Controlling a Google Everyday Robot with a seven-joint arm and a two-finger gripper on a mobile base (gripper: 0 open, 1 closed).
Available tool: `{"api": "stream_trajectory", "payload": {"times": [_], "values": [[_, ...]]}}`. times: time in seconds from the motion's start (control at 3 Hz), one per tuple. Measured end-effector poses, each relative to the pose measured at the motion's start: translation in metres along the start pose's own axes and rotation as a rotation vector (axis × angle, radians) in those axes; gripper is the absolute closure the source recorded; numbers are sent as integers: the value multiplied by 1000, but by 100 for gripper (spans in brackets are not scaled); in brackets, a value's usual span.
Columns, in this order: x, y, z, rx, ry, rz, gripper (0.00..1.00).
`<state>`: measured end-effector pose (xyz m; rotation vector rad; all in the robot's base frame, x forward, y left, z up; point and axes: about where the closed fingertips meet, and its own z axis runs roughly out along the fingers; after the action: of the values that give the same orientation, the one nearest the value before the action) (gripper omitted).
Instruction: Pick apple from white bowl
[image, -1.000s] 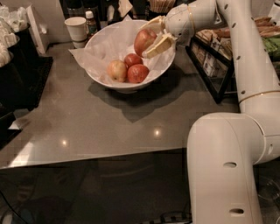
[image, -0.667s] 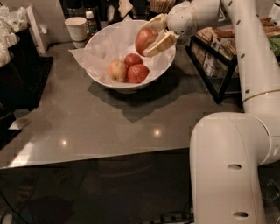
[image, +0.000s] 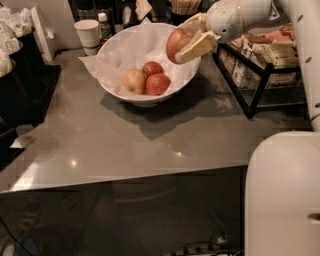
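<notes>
The white bowl (image: 120, 50), lined with crumpled white paper, stands at the back of the grey counter. My gripper (image: 189, 39) is over the bowl's right rim, shut on the large red, yellow-streaked apple (image: 176, 42) and holding it up clear of the bowl's inside. A cream finger (image: 199, 46) crosses the apple's front and the other finger is behind it. Three apples lie in the bowl: a paler yellow-pink one (image: 133, 81) and two smaller deep red ones (image: 152, 68) (image: 158, 84).
A small white paper cup (image: 88, 33) and a small bottle (image: 103, 26) stand behind the bowl on the left. A black wire rack (image: 260, 75) with packaged goods is on the right. Dark bins (image: 20, 75) are at the left. My white arm (image: 282, 195) fills the lower right.
My gripper has moved a little to the right with the large apple in it, from near the top of the bowl to above its right rim. The three other apples have not moved.
</notes>
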<state>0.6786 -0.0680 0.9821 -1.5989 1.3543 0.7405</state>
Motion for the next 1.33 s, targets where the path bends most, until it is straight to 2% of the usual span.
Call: {"api": "stream_trajectory", "payload": {"times": [0.33, 0.67, 1.33], "values": [[0, 23, -8, 7, 8, 73, 100], [13, 33, 9, -31, 15, 107, 100], [9, 33, 12, -48, 23, 101, 100]]}}
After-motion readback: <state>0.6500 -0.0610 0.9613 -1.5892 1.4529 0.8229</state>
